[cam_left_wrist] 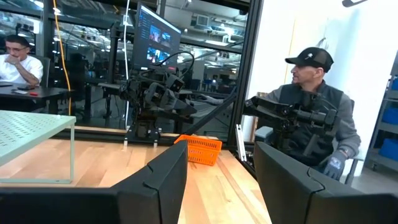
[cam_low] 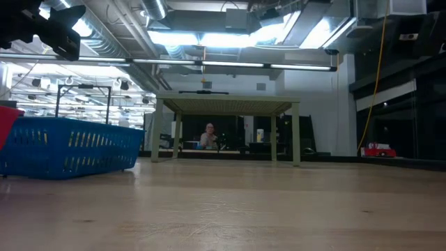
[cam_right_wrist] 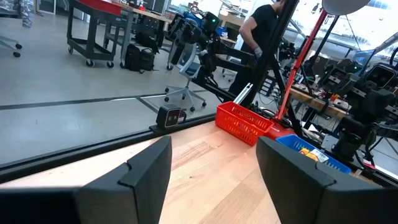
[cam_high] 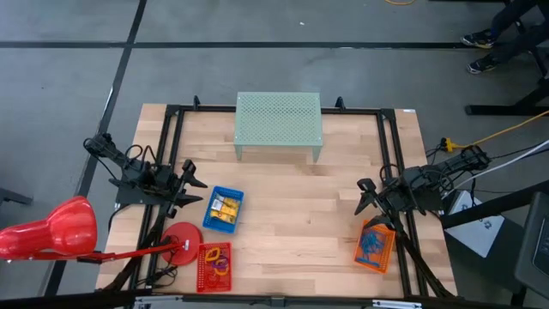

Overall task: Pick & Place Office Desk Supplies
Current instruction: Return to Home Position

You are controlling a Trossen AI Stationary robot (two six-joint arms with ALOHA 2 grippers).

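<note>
Yellow-and-black clips [cam_high: 225, 208] lie in a blue mesh tray [cam_high: 208, 216] at the near left. Small yellow and orange loops [cam_high: 217, 260] lie in a red tray [cam_high: 202, 276] by the near edge. Thin blue loops [cam_high: 372, 244] fill an orange tray [cam_high: 388, 258] at the near right. My left gripper [cam_high: 196, 182] hovers open just left of the blue tray, pointing toward the table's right edge; its wrist view shows open fingers [cam_left_wrist: 221, 180] with nothing between them. My right gripper [cam_high: 364, 196] hovers open just above the orange tray, pointing left, also with nothing between its fingers [cam_right_wrist: 214, 180].
A pale green perforated shelf [cam_high: 279, 124] stands on legs at the far middle. A red desk lamp [cam_high: 51, 230] has its round base [cam_high: 182, 236] beside the red tray. Bare wood lies across the table's middle [cam_high: 292, 215]. People sit and stand beyond the table [cam_left_wrist: 311, 106].
</note>
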